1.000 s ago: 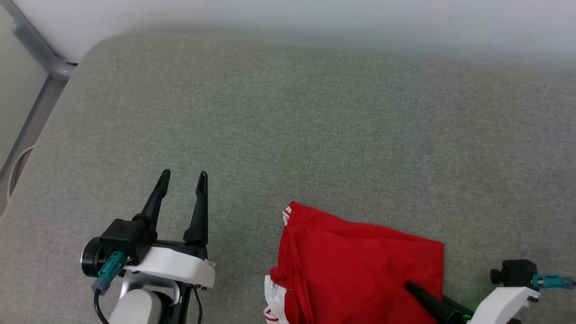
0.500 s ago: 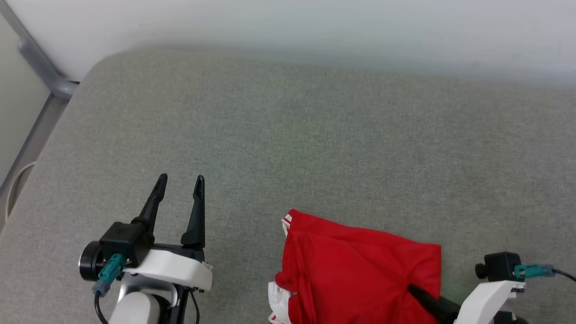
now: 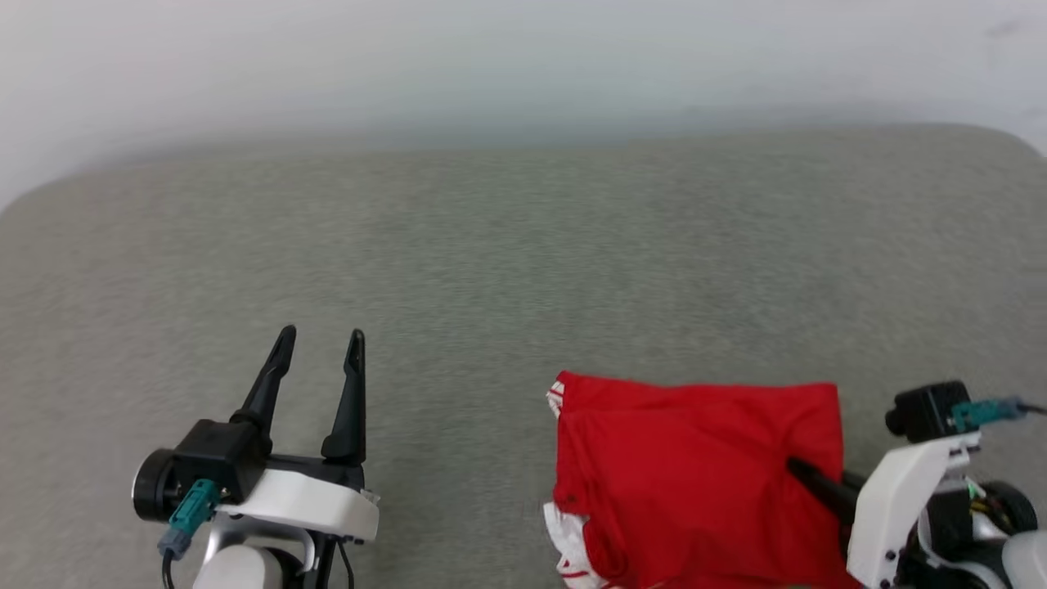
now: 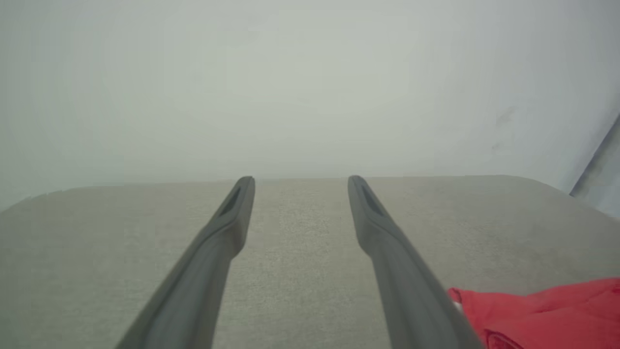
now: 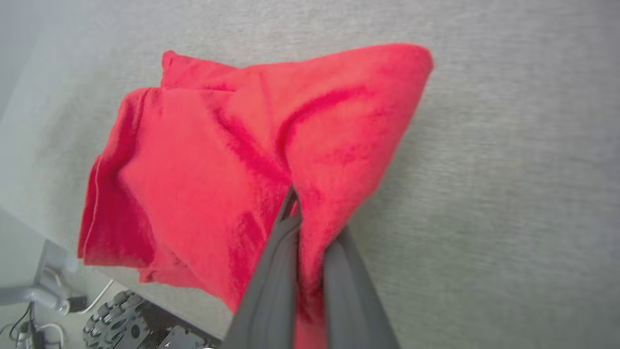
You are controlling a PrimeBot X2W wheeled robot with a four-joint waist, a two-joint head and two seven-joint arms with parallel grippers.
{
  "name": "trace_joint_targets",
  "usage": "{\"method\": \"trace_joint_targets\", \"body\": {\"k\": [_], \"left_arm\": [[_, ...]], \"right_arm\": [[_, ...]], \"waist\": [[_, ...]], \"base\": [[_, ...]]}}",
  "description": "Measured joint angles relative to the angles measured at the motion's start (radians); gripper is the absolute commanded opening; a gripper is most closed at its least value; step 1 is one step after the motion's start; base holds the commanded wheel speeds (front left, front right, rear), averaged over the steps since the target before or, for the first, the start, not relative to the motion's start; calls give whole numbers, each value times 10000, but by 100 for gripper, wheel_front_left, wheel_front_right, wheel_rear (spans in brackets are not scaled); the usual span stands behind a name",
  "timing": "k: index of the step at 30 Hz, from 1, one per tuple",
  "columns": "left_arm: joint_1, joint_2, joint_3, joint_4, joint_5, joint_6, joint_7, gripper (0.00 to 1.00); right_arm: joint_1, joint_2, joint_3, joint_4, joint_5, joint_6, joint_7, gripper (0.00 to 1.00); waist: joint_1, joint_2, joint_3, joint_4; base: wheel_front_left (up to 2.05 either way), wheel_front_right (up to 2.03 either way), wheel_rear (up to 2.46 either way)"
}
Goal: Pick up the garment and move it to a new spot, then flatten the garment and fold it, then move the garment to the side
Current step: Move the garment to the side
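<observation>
1. Grey fabric surface (image 3: 523, 245) is running back to a pale wall (image 3: 523, 57). Most of it is lying bare ahead of the cloth and to its left, so you are getting wide room in those two directions.
2. The garment (image 3: 695, 483) is sitting bunched and doubled over at the near right of the surface, with white trim showing along its left side.
3. The right tool (image 5: 302, 218) is pinching a raised ridge of red cloth, its fingers nearly together with fabric between them. The left tool (image 3: 321, 332) is hovering with its fingers parted, holding nothing, well apart from the garment.
4. Risk: the grip is taking only a thin fold. The soft cloth could be slipping out under a quick pull, or the top layer alone could be following while the rest drags into a tighter bunch.
5. Risk: in the right wrist view the garment's lower corner is lying close to the surface's near edge, above a wheeled base (image 5: 111, 325). Pulling toward yourself could be spilling cloth over that edge.
6. The far right corner (image 3: 1010, 143) is rounding off, so I judge leftward and forward to be the safer heading.
</observation>
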Motion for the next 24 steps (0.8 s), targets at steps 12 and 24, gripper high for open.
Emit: {"method": "trace_joint_targets", "body": {"k": [12, 24], "left_arm": [[-1419, 623, -213, -803, 441, -240, 337, 100], [-2791, 1521, -621, -2573, 880, -593, 1603, 100]], "right_arm": [[-2349, -999, 623, 713, -558, -2, -623, 0], [-5197, -2190, 157, 2522, -1285, 2, -1770, 0]], "waist": [[2, 0, 1636, -2335], [2, -1, 4264, -3634]], "base": [[0, 0, 0], [0, 0, 0]]}}
